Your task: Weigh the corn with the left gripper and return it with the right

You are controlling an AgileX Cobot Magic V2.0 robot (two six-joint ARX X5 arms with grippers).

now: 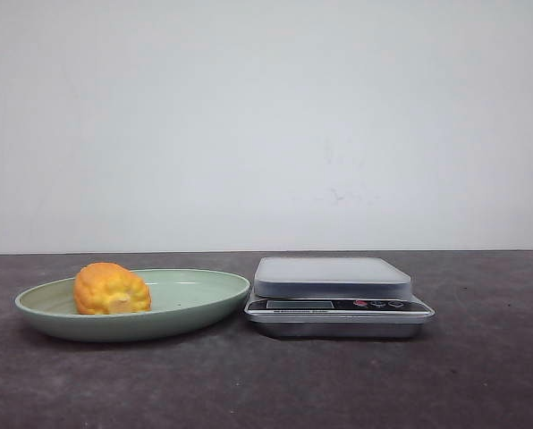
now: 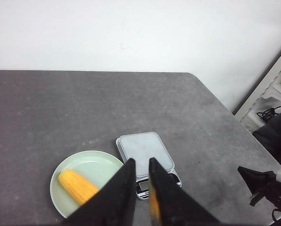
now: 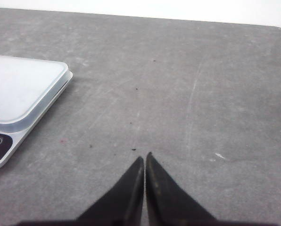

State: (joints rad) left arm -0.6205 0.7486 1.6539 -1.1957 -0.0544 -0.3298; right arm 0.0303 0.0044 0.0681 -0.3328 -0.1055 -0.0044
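Note:
The corn [image 1: 112,289] is a short orange-yellow cob lying on the left part of a pale green plate [image 1: 198,291]. A kitchen scale [image 1: 334,277] with a grey platform stands just right of the plate, and its platform is bare. In the left wrist view my left gripper [image 2: 141,160] hangs high above the table over the scale [image 2: 140,148], with the corn [image 2: 77,186] and plate [image 2: 91,165] beside it. Its jaws stand a little apart and hold nothing. My right gripper [image 3: 144,155] is shut and empty, low over bare table to the right of the scale [image 3: 18,89]. Neither gripper shows in the front view.
The table is dark grey with a white wall behind it. In the left wrist view a dark part of the other arm [image 2: 265,186] shows past the scale, and a white shelf with cables [image 2: 275,89] stands beyond the table's edge.

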